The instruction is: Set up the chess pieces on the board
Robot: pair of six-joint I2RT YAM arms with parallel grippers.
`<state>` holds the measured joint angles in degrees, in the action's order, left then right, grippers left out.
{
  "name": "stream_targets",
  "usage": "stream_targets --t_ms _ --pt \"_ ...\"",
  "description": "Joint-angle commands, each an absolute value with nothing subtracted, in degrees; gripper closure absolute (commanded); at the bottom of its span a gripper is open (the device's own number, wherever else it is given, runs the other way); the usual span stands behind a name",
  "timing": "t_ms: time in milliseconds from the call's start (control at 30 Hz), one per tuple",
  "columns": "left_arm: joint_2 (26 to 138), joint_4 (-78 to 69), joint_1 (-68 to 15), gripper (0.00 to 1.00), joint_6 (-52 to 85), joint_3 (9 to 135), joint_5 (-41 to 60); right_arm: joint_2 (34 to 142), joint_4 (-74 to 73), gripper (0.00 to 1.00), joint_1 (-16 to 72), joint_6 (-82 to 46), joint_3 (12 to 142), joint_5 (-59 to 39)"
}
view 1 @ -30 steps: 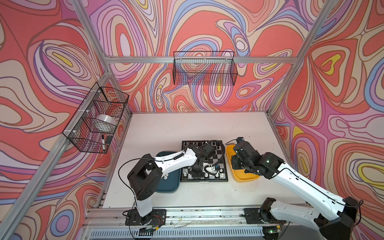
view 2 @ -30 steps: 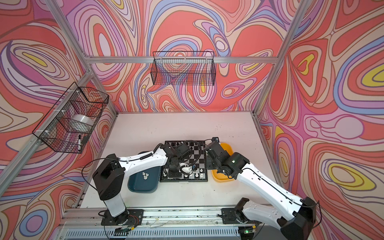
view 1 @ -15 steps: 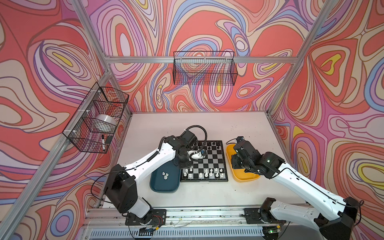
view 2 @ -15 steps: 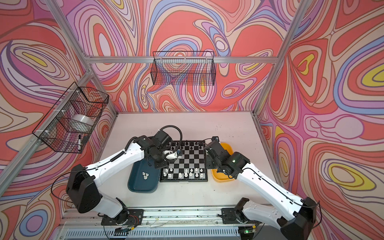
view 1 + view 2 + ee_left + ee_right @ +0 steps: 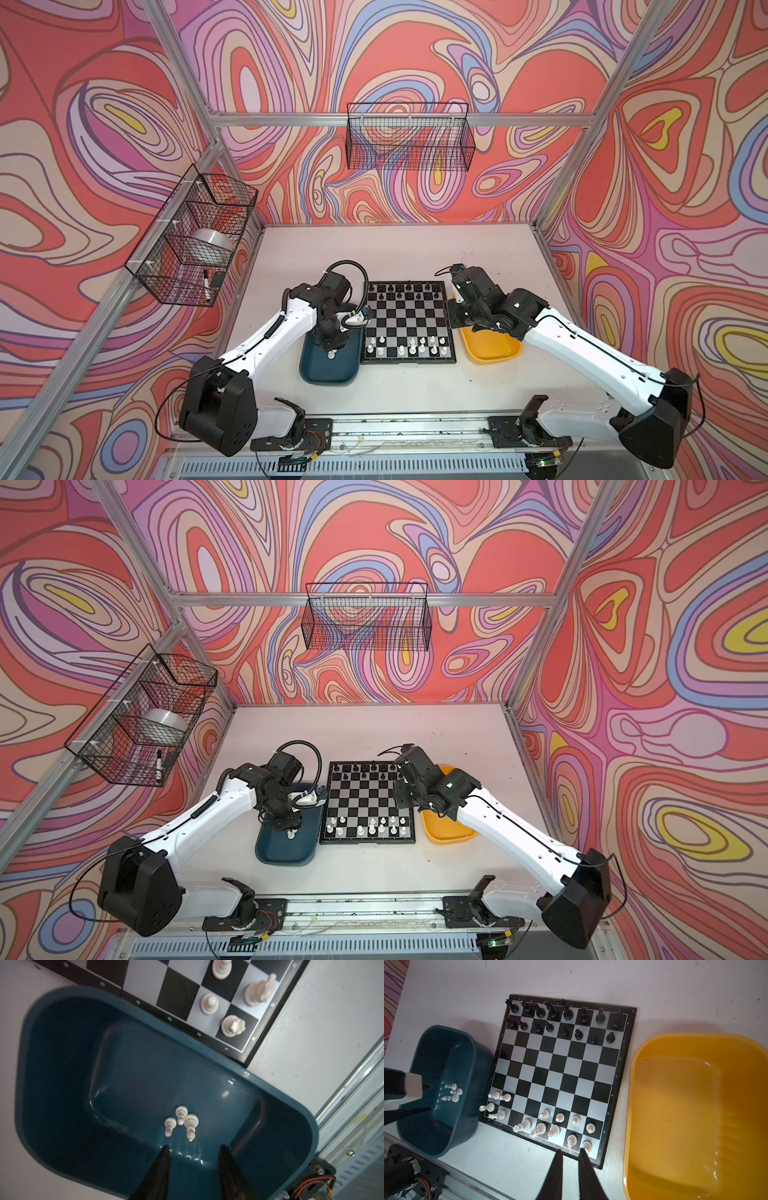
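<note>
Spread, empty left claw [image 5: 193,1147] low over two white pawns [image 5: 181,1122] and a white bishop lying clustered in teal tray [image 5: 62,1084], left of board [image 5: 562,1068]. Pinch one outer pawn by head, clear of neighbours; lift straight. Nearly pressed-together, empty right claw [image 5: 570,1152] beside board's right edge.

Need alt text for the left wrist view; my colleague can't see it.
Three white chess pieces cluster in the teal tray, just ahead of the open left gripper. Beyond the rim, the board corner holds four more.
</note>
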<state>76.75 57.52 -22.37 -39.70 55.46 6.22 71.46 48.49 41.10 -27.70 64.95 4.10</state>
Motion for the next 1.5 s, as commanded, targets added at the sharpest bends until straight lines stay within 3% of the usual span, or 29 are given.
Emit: stream_targets --t_ms 0,1467 --pt "74.4 58.4 -20.4 0.62 -41.7 53.2 6.4 72.4 47.2 0.85 41.5 -26.2 66.5 1.9" --pt "76.3 52.5 -17.8 0.62 -41.7 48.0 5.8 73.7 44.9 0.85 41.5 -26.0 65.0 0.5"
